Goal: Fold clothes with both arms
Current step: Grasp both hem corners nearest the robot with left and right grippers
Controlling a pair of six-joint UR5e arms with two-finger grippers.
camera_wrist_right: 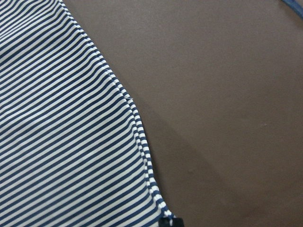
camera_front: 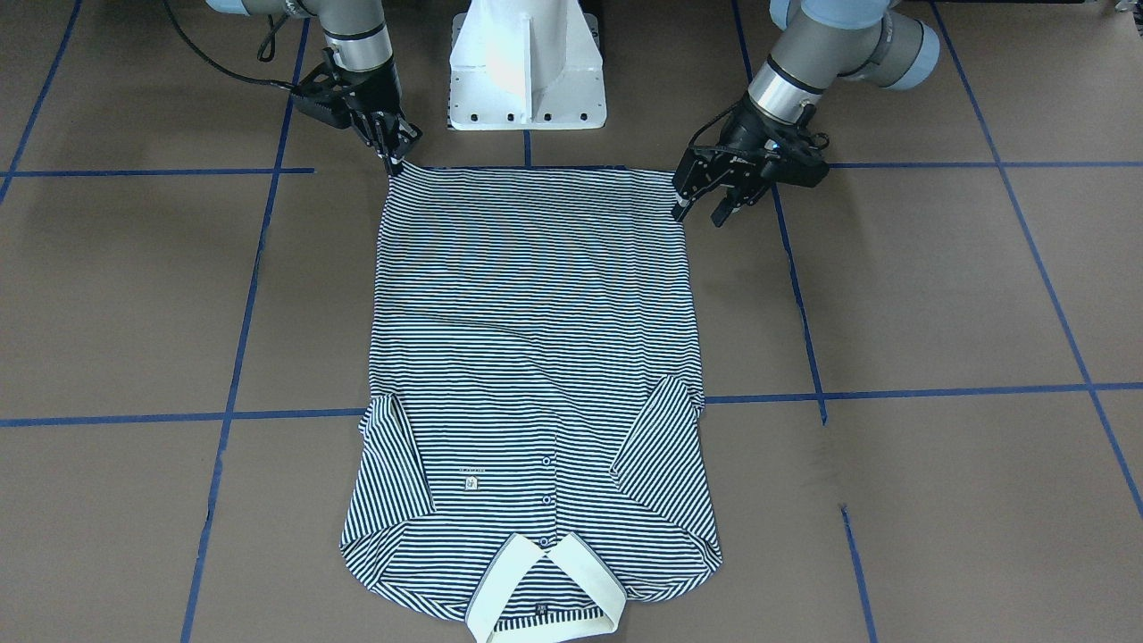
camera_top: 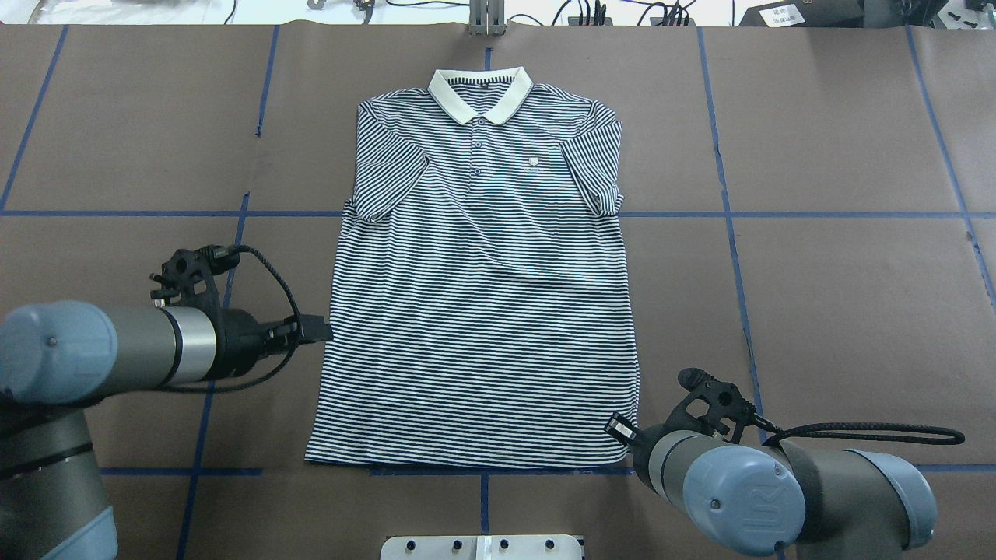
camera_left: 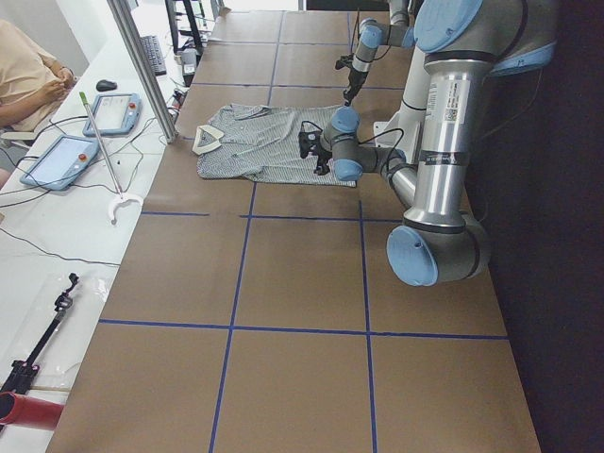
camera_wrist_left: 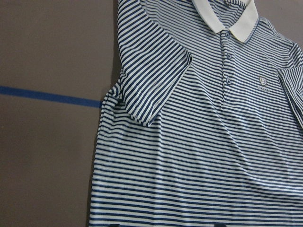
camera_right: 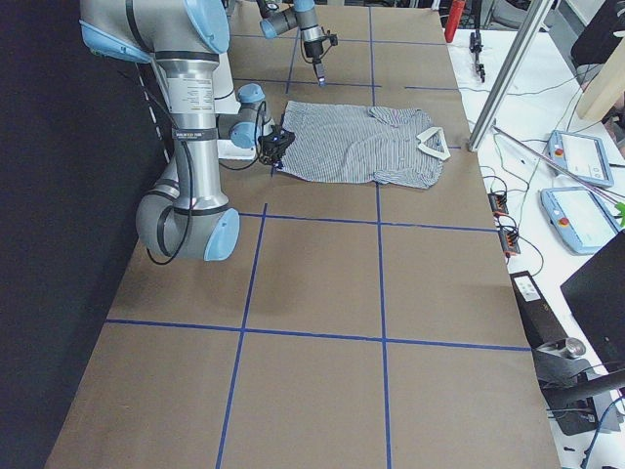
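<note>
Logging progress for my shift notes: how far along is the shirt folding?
Done: the polo shirt lies flat, front up, no body fold yet. In hand: the right tool looks pinched on one hem corner; the left tool hangs open beside the other. Left: that second grasp and every body fold.

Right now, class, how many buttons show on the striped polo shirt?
3 on the navy-and-white striped polo shirt: top button under the cream collar, middle button below, bottom button beside the logo patch.
</note>
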